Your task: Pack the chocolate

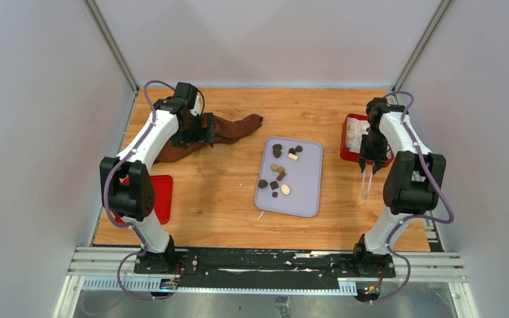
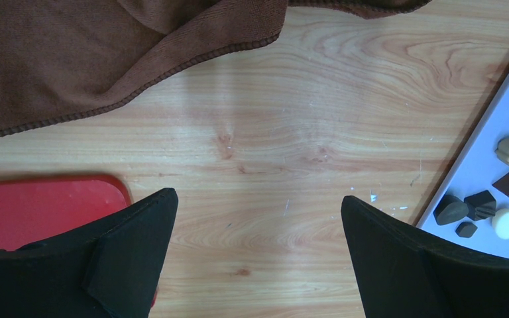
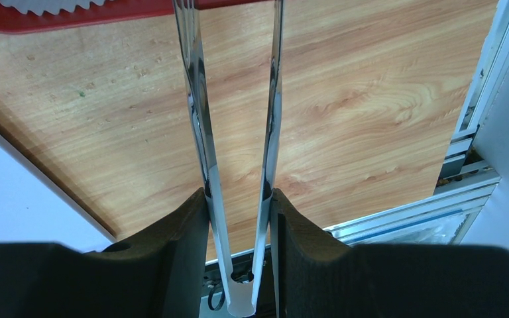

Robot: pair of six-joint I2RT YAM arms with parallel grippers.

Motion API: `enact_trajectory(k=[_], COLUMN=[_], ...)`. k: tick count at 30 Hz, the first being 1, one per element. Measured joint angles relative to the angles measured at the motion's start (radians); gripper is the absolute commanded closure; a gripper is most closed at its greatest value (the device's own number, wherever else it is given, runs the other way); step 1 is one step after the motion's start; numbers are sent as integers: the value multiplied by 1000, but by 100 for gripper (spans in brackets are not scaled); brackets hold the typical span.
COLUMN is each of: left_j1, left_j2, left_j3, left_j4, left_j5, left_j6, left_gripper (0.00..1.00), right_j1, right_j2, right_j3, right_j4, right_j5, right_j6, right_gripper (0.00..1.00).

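Chocolate (image 1: 278, 173) is found almost wholly unpacked: around a dozen small pieces, dark, tan and cream, are scattered loose on the tray (image 1: 308, 195) at mid-surface, most of them toward its left side. Off to the near left, a red lid (image 1: 162, 192) is laid flat on the surface (image 1: 219, 192), well apart from anything it might cover.

On the right, tongs (image 3: 197, 99) are clamped near their hinge end between the right jaws, with the blades partly squeezed. The tips run out of the wrist view, and nothing can be made out between them from above. Near them, a red box (image 1: 346, 151) lined with white paper is set by the right edge. Pale shapes are seen inside, but whether any are pieces already packed cannot be told.

The job is judged barely begun at best, with nearly every piece yet to be carried across the bare wood between tray and box.

Farther back on the left, the left jaws are spread wide and empty over bare wood, and a brown cloth (image 2: 73, 53) is seen crumpled beyond them. Nothing is seen blocking the tray-to-box path; cloth and lid are both found well off to the left.
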Motion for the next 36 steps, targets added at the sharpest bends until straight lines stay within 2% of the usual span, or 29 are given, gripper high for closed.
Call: enact_trajectory(k=[6, 32, 36], left_j1=[0, 0, 0], left_j2=[-1, -110, -121], left_j3=[-1, -97, -106], left_j4=[0, -4, -4], left_j5=[0, 0, 0], left_j6=[0, -4, -7], left_gripper=[0, 0, 0], right_j1=[0, 0, 0], right_j2=[-37, -89, -93], right_j3=[-32, -73, -80], right_j4=[0, 9, 11], right_j5=[0, -8, -16], right_j6=[0, -21, -24], right_gripper=[60, 58, 55])
